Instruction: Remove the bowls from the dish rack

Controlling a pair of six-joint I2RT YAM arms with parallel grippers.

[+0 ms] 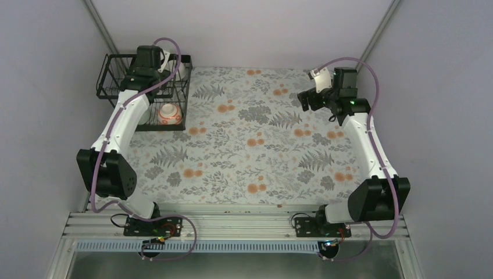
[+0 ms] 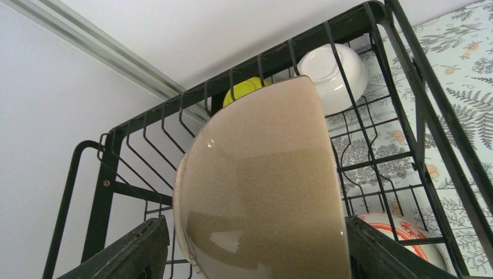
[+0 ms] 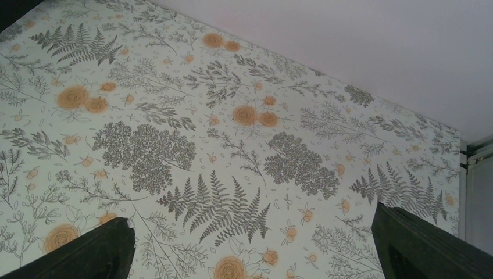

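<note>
One bowl is in play right now: the pale bowl (image 2: pixel 261 163) stands on edge at the far end of the dish rack (image 2: pixel 106 174), and the left gripper (image 2: pixel 257 220) is closing its jaws on it, not yet clamped, a finger to each side as far as the wrist view shows. Behind it peeks a yellow-green piece (image 2: pixel 247 90), too hidden to name. The white bowl (image 2: pixel 337 70) leans against the rack's back wires; the patterned bowl (image 2: pixel 407 235) sits lower down at the near end, both untouched.

Over on the other side, the right gripper (image 3: pixel 250 215) hangs above the flowered bench (image 3: pixel 232 87), jaws wide apart with nothing between them, well away from the rack.

Now the handling: this is glazed ceramic by the shine, so rigid, smooth and likely slippery under the pads; no give at all, and it would chip or crack if knocked on the wires. It looks heavy enough for its size to swing in a loose hold. The curved wall offers little to bite on, so the safest purchase is across the widest part, or over the rim, one finger inside and one outside. I'd lift straight up clear of the dividers before carrying it sideways.
</note>
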